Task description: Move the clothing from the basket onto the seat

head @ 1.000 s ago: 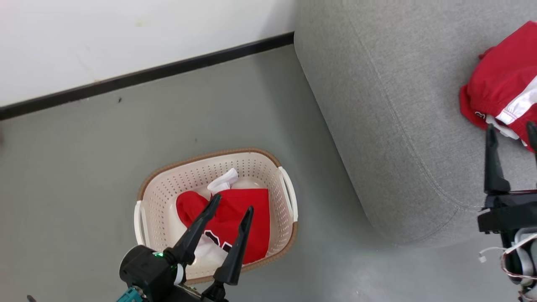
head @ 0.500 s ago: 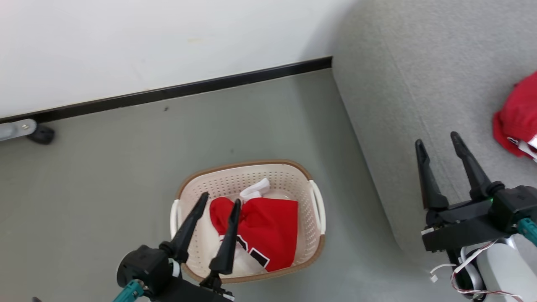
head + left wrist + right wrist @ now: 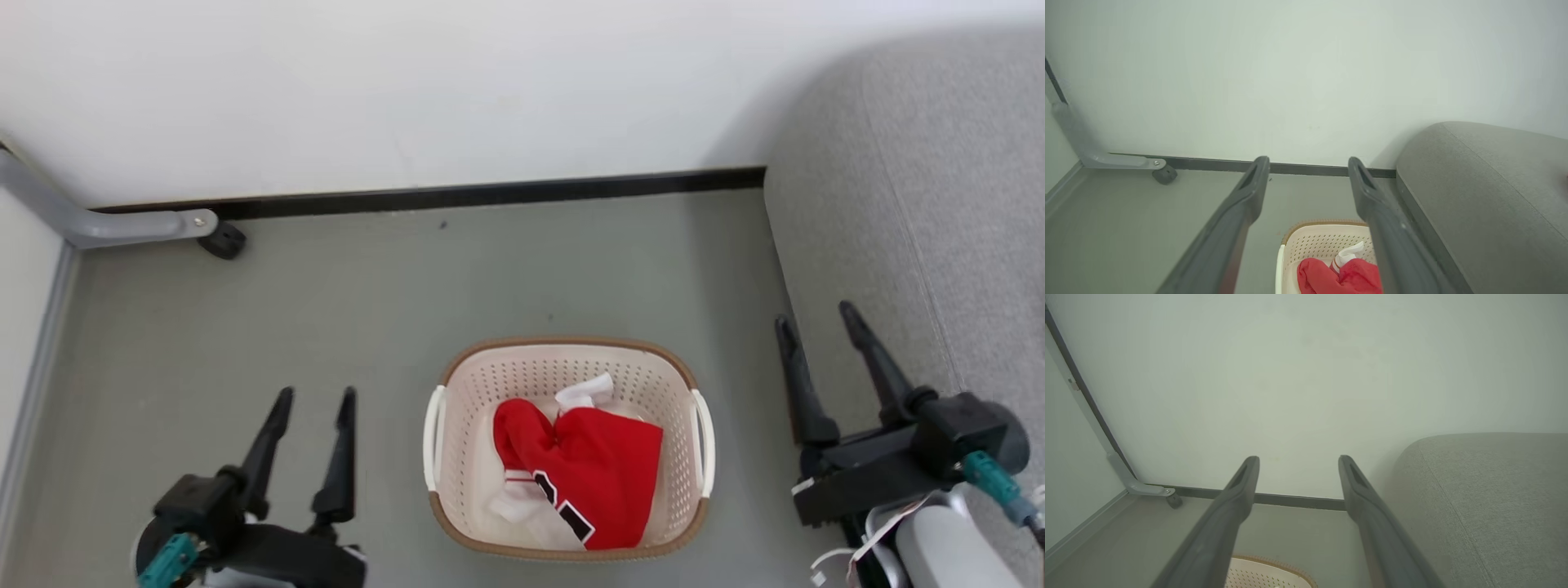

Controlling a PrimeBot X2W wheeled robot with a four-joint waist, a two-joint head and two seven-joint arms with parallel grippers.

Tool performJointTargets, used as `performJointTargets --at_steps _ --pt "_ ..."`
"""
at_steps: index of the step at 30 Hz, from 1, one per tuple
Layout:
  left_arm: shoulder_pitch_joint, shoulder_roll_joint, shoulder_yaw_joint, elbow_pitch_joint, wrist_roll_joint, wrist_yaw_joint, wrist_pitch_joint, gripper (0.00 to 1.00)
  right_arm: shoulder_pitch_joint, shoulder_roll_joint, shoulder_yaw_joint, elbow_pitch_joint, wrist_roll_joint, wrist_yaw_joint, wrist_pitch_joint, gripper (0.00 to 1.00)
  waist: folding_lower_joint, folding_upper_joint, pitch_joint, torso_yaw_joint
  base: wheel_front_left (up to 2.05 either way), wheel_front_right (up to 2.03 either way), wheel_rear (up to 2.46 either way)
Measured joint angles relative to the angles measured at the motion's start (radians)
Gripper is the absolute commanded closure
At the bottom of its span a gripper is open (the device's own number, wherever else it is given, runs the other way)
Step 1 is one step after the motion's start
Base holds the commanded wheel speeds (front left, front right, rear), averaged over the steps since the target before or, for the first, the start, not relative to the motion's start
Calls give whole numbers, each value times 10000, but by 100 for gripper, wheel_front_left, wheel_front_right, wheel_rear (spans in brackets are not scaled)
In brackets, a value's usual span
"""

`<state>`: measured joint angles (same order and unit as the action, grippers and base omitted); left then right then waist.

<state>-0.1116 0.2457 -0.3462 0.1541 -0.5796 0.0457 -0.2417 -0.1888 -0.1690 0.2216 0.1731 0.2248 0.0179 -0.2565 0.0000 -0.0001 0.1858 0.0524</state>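
Clothing (image 3: 592,474): red garment bunched in basket (image 3: 571,343). Left claw (image 3: 317,394), right claw (image 3: 815,315): both wide, empty, flanking basket left and right. Risk: shallow pinch slips off fold; fingertip catching rim drags basket.

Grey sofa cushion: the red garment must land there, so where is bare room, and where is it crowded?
The grey fabric sofa cushion is bare wherever it shows. The grey floor between black skirting and the oval cream perforated basket is bare too. Crowded: the basket's floor, under the red numbered garment.
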Motion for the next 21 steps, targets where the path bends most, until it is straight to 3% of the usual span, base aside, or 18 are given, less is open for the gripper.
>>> performJointTargets --at_steps 10,21 --pt "899 270 765 441 -280 84 -71 0 662 337 305 408 -144 100 0 0 -1 0 -1008 379 0 0 0" --pt "1506 320 1281 290 -280 84 -75 0 1013 493 240 476 -142 100 0 0 -1 1 -1539 110 0 0 0"
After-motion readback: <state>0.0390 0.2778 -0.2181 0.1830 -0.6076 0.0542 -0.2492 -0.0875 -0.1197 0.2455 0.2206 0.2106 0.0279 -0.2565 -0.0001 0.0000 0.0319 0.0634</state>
